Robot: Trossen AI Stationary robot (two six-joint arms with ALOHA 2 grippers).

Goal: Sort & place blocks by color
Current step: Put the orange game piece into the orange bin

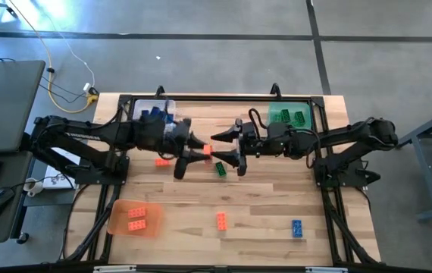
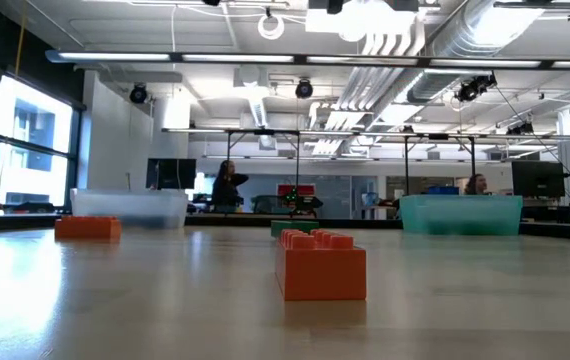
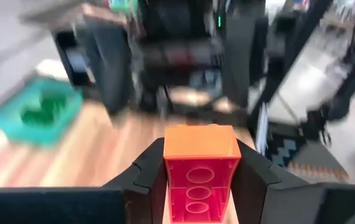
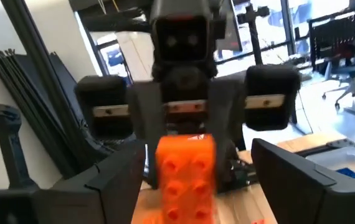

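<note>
Left gripper is hovering mid-tabletop, fingers clamped tight on an orange block, holding it off the wood. Right gripper is facing it just beside that block, fingers spread wide on either side, gripping nothing. A green block is lying just below the held block; another orange one is sitting near it, toward the orange tray. Orange tray is holding two orange blocks; green tray has green ones; clear tray has blue ones. One loose orange block and a blue block are lying well apart from the held block.
</note>
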